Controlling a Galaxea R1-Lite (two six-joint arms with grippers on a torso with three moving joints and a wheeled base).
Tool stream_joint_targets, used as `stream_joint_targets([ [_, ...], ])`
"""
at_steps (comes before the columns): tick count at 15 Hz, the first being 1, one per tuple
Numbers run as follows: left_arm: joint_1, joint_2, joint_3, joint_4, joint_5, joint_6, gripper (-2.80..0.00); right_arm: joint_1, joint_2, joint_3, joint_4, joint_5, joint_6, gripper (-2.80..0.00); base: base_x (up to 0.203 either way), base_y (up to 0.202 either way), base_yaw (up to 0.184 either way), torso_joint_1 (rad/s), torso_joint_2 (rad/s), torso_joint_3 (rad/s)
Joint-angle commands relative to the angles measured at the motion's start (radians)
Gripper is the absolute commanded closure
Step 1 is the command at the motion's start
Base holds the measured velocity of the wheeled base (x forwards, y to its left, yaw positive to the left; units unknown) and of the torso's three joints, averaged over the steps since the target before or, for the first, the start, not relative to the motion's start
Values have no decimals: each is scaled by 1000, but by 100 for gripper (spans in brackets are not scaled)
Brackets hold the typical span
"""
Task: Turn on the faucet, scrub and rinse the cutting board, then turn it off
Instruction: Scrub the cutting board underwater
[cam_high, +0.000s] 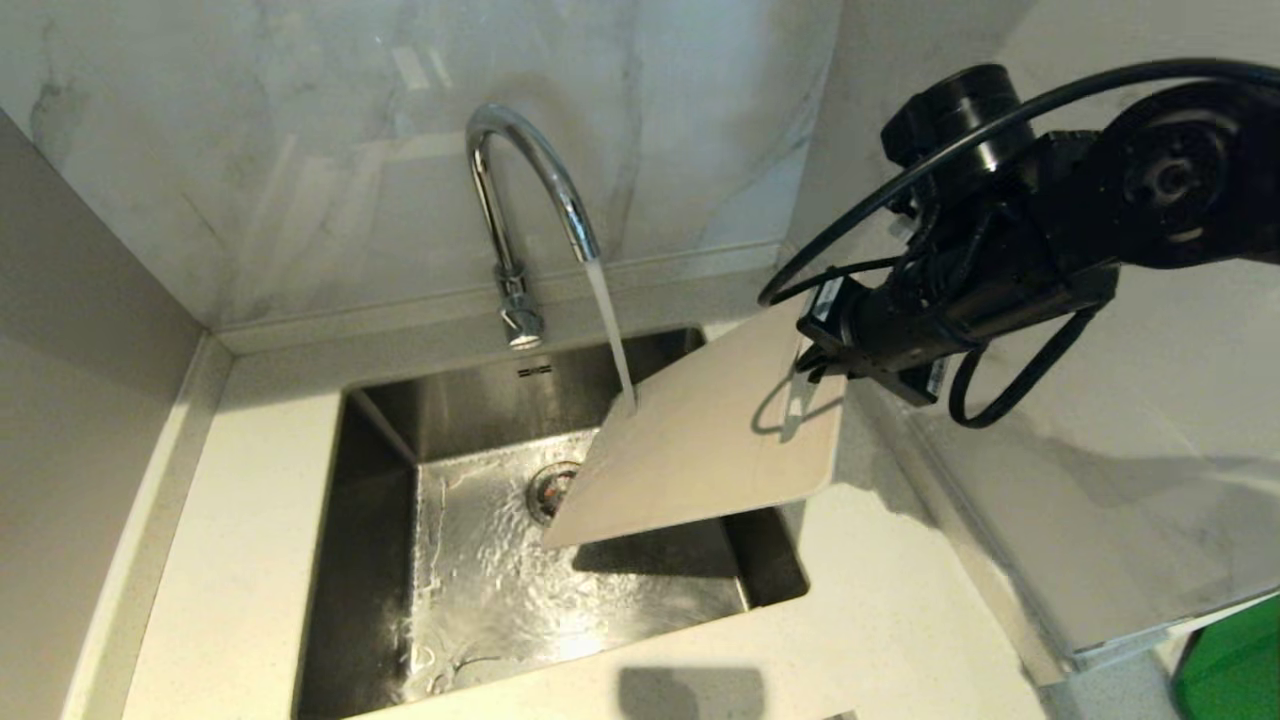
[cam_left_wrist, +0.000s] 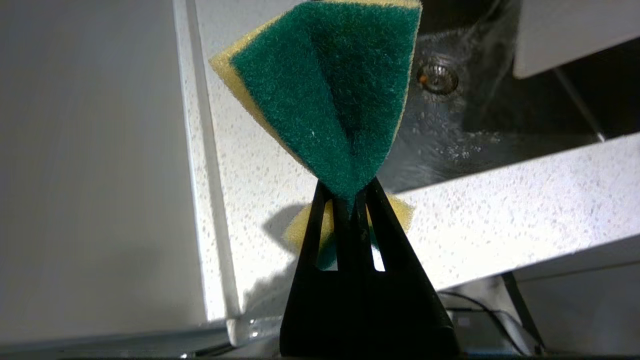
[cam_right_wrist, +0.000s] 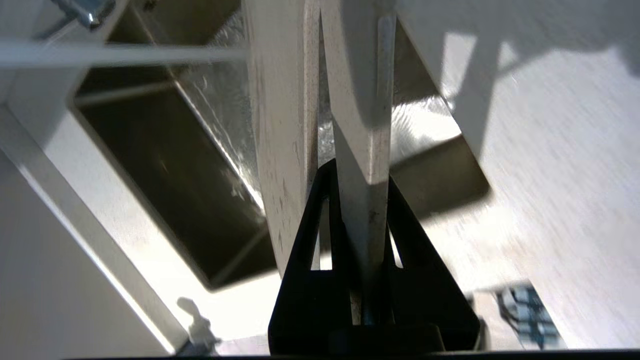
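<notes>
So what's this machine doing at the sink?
It's washing up. The right tool holds the cutting board tilted over the sink, and water from the faucet hits the board's upper edge. The left tool pinches a green-and-yellow sponge above the counter, away from the board.

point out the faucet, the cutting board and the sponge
faucet (cam_high: 530, 160), head view, on the arched spout
cutting board (cam_high: 700, 450), head view, on its flat face
sponge (cam_left_wrist: 325, 95), left wrist view, on the green scrub side
</notes>
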Motion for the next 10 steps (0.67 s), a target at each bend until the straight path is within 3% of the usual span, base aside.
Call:
stream_joint_targets([
  [1,0,9,-82,109,0,4,0,0,-116,0,87,0,0,0,0,0,0,0,0,0],
  [4,-1,122,-247,291,-27,6,0,0,-194,2,136,-1,-15,0,0,0,0,0,0,0],
  [7,-2,389,-425,315,-86,6,0,2,-243,1,165,-3,-64,0,0,0,0,0,0,0],
  [10,-3,699,-642,320,-217,8,0,2,-297,2,230,-3,-100,0,0,0,0,0,0,0],
])
